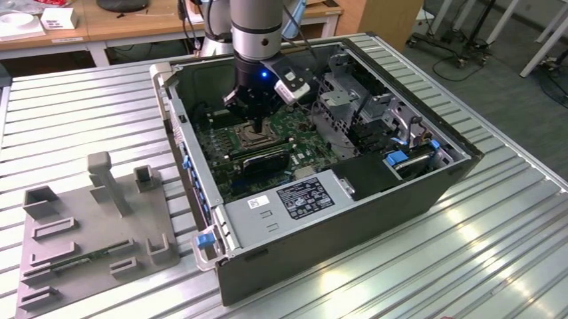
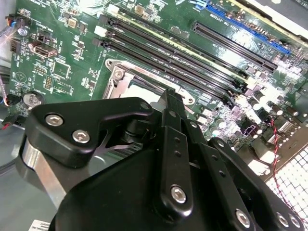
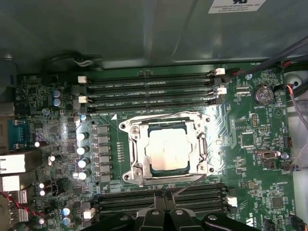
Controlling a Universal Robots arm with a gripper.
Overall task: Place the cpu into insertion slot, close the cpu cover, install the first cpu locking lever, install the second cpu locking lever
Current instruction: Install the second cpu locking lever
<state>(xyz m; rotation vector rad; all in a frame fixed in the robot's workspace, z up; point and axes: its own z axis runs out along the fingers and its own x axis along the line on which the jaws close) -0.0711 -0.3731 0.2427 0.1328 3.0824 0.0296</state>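
In the first wrist view the cpu, a silvery-beige square, lies seated in the insertion slot on the green motherboard. The cpu cover lies flat around it as a silvery frame. One thin wire locking lever runs along one side of the socket. A second wire lever slants from the socket's corner toward my fingertips. My gripper is shut, its tips right at that lever's end. In the second wrist view the gripper hides part of the socket. In the exterior view the gripper points down at the socket.
The motherboard sits deep inside an open computer case with tall metal walls. Long black memory slots flank the socket on two sides. Drive cages and a power supply crowd the case. A grey fixture lies at the exterior view's left.
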